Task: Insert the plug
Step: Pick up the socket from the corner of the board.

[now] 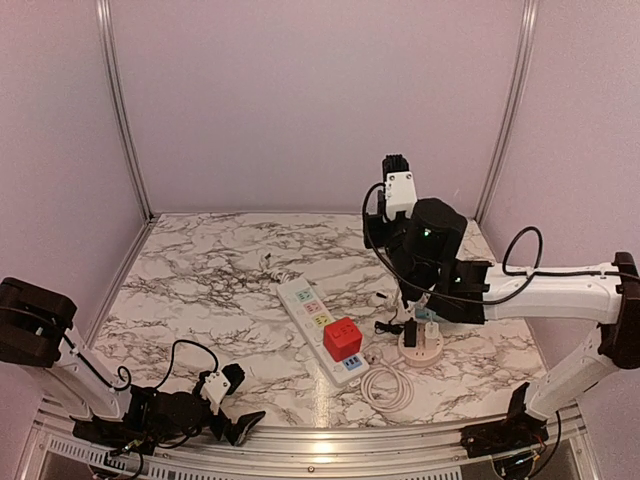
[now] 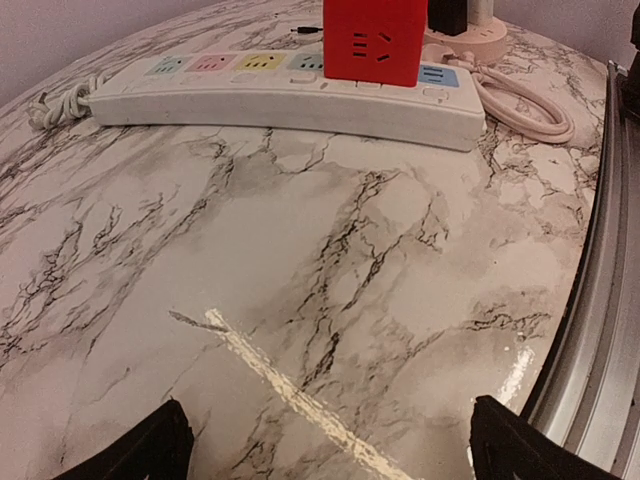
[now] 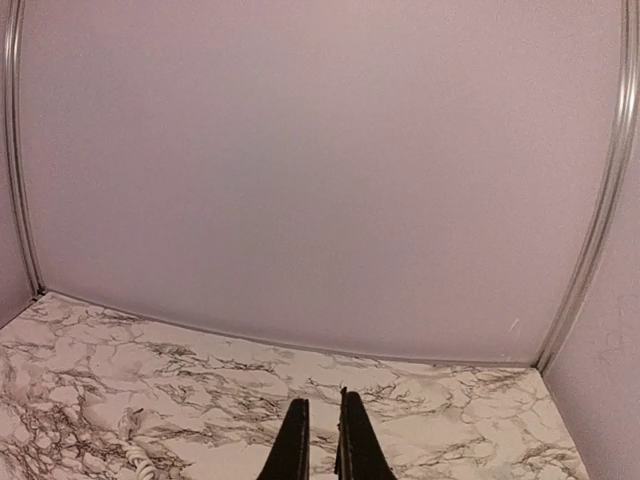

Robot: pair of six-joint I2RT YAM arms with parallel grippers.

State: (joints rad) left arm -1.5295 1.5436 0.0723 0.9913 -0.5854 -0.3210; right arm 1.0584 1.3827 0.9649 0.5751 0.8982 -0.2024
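Note:
A white power strip (image 1: 312, 318) (image 2: 280, 95) lies mid-table with a red cube adapter (image 1: 342, 338) (image 2: 372, 40) plugged in near its front end. To its right, a black plug (image 1: 410, 331) (image 2: 447, 14) stands on a round beige socket base (image 1: 422, 350) (image 2: 487, 42). My right gripper (image 1: 395, 165) (image 3: 322, 440) is raised above that base and points at the back wall, shut with nothing in it. My left gripper (image 1: 243, 402) (image 2: 330, 450) rests low at the front left, open and empty, facing the strip.
A coiled white cord (image 1: 388, 385) (image 2: 520, 105) lies in front of the strip's near end. A thin black cable (image 1: 384, 326) lies beside the round base. The table's metal front rail (image 2: 600, 300) runs along the right of the left wrist view. Walls enclose three sides.

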